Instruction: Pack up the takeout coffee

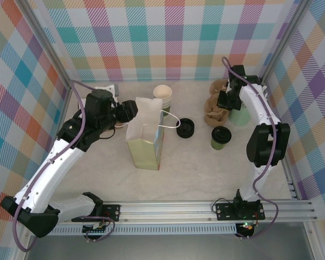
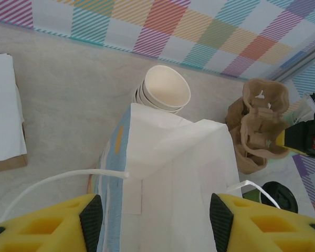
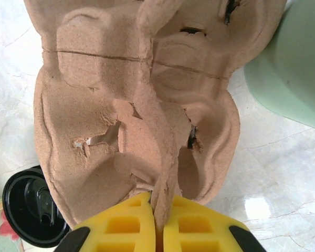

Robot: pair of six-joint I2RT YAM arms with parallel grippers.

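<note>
The takeout coffee (image 1: 220, 137), a small green cup with its black lid on, stands upright on the right half of the surface, about midway between the near and far edges. Neither of my pincers touches it. Just beyond it, toward the far right corner, lies the brown pulp cup carrier (image 1: 213, 106). My right pincer (image 3: 157, 210) is clamped on the carrier's thin central ridge, the yellow tips pressed together around it. A pale mint cup (image 1: 240, 115) stands just beside the carrier, on the side nearer the right edge. Left of the coffee, near it but apart, a loose black lid (image 1: 184, 128) lies flat. Further left, around the middle of the surface, the paper bag (image 1: 145, 136) stands upright, with a white handle loop hanging out to its right. My left pincer (image 2: 155, 226) hovers at the bag's top, its jaws spread wide and the fingers (image 2: 89, 218) well apart. Behind the bag, toward the far edge, sits a stack of cream paper cups (image 1: 163, 96).
</note>
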